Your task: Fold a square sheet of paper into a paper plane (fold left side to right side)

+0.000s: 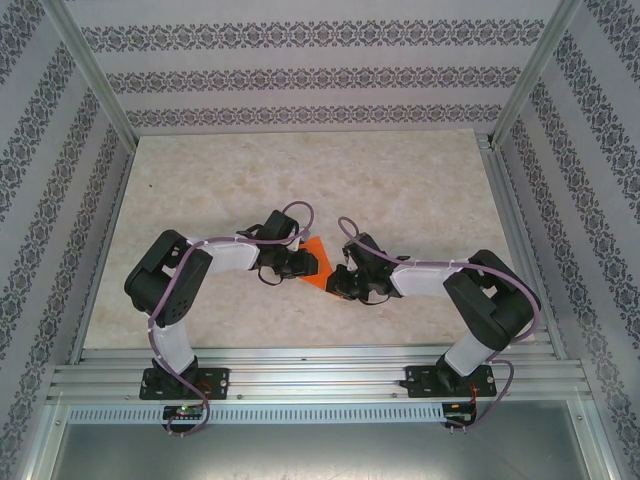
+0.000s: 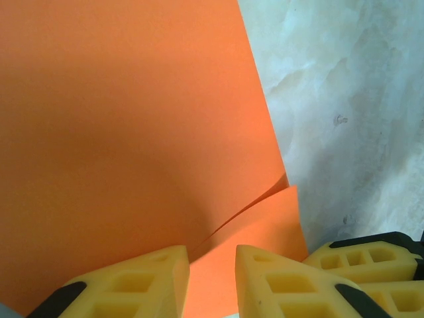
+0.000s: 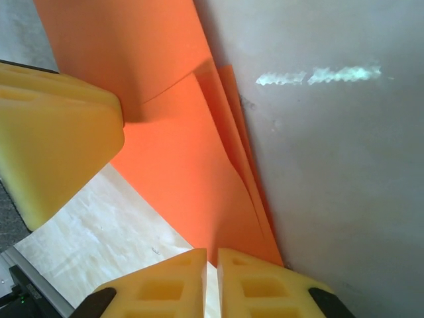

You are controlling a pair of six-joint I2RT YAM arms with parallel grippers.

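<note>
Folded orange sheet (image 1: 312,262) lies mid-way on the bench (image 1: 300,180), bare surface all round. The left fingers (image 2: 149,281) stand narrowly apart over a flap; the right fingers (image 3: 255,278) are nearly closed at its edge. Grip indeterminate; arms hide most edges.

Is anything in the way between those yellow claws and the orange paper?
Nothing visible does. The left gripper is right at the orange paper, which shows in the gap between its parted fingers. The right gripper, nearly closed, sits at the paper's pointed end on the table.
</note>
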